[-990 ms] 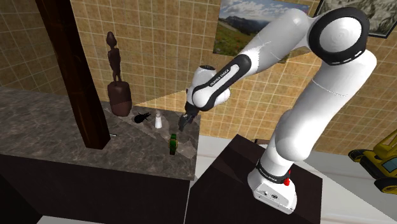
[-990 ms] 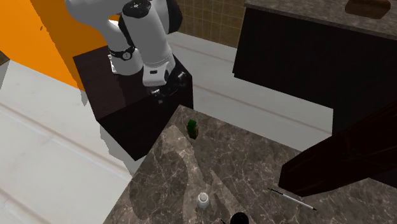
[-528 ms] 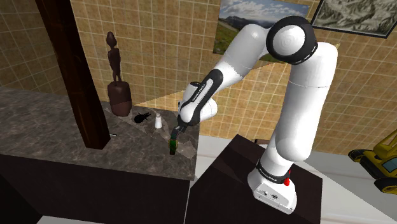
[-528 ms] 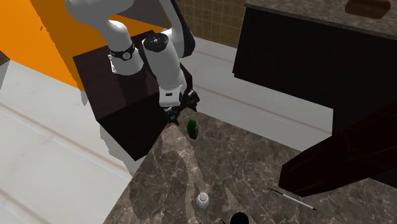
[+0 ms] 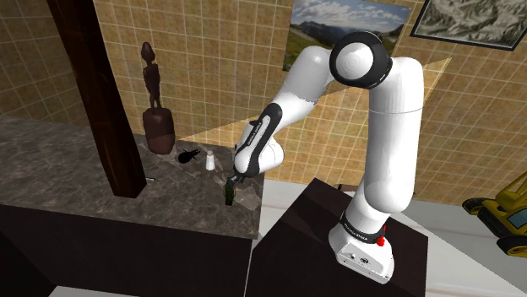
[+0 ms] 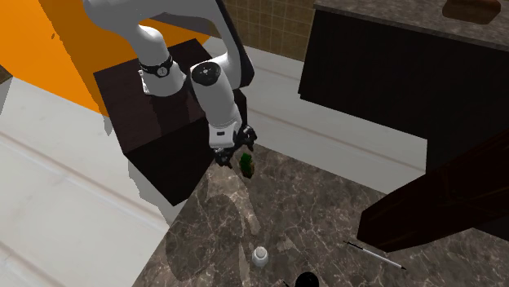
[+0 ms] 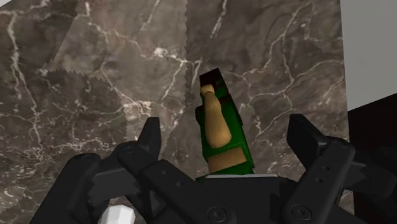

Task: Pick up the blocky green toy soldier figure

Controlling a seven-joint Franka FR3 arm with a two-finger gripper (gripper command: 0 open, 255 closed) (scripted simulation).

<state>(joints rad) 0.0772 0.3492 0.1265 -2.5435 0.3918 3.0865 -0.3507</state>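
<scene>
Green and blocky, with a tan part down its front, the toy soldier stands on the dark veined stone countertop, close to the corner nearest the robot's stand. This puts it within easy reach of the arm and well apart from the small white jar and the carved wooden figure farther back.

The gripper hangs right over the toy, pointing down at the counter. Its black fingers are spread wide, one on each side of the green body, with stone showing in both gaps. The claw holds nothing yet. I judge this wide straddle to be a pre-grasp pose, with the opening kept broader than the figure so the fingers can pass its sides without knocking it over.

The shoulder view shows the gripper just above the toy soldier. The second exterior view shows the same, gripper by figure. The hand probably needs to go a little lower before closing. The counter edge is near, so a nudge could tip the toy off.
</scene>
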